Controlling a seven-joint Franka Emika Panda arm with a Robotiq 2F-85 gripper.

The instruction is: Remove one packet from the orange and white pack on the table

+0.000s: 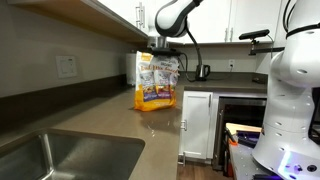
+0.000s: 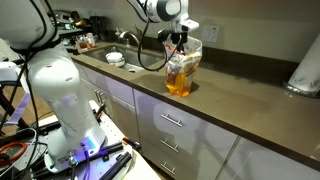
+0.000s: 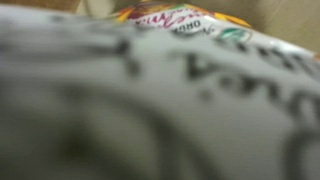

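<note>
Directly beneath the pincer [image 1: 163, 46], the orange and white pack [image 1: 156, 82] is stood on the table [image 1: 110, 125], long axis vertical, top upward; whether the pincer grips cannot be told, the wrist view being blurred

My pincer [image 1: 163, 47] hung at the top of the pack [image 1: 155, 82], which stood upright on the table [image 1: 110, 125] directly below. The kettle [image 1: 203, 71] stood on the table to one side of my pincer. The sink [image 1: 60, 155] lay well apart on the other side.
</note>
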